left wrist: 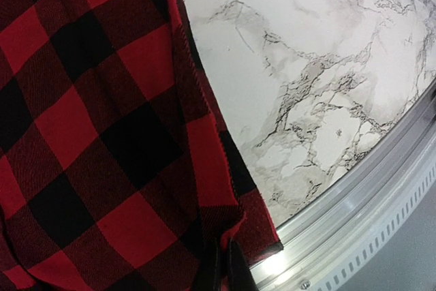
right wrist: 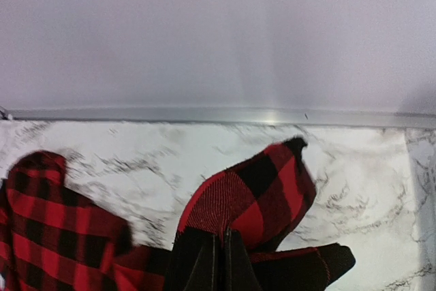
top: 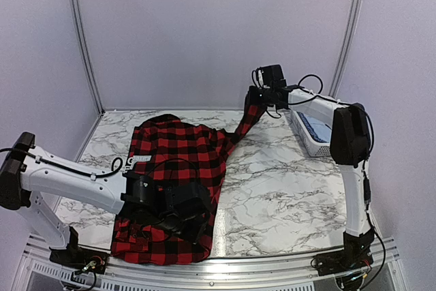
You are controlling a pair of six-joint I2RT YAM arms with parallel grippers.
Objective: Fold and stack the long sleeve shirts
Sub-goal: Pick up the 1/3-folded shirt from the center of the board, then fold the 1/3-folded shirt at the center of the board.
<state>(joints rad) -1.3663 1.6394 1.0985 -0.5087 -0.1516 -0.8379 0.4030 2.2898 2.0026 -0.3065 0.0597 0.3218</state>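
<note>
Both grip the checked shirt (top: 178, 149): left pincer (left wrist: 223, 255) clamped on its near hem, right pincer (right wrist: 219, 249) on a raised sleeve.

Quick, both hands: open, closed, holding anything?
Left hand: closed on the checked shirt, at its edge.
Right hand: closed on that shirt's sleeve, held up.

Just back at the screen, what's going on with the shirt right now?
Both grippers are shut on the checked shirt. The left gripper pinches its hem at the table's near edge. The right gripper holds a sleeve lifted off the table, near the basket. The body lies spread, not yet folded.
</note>
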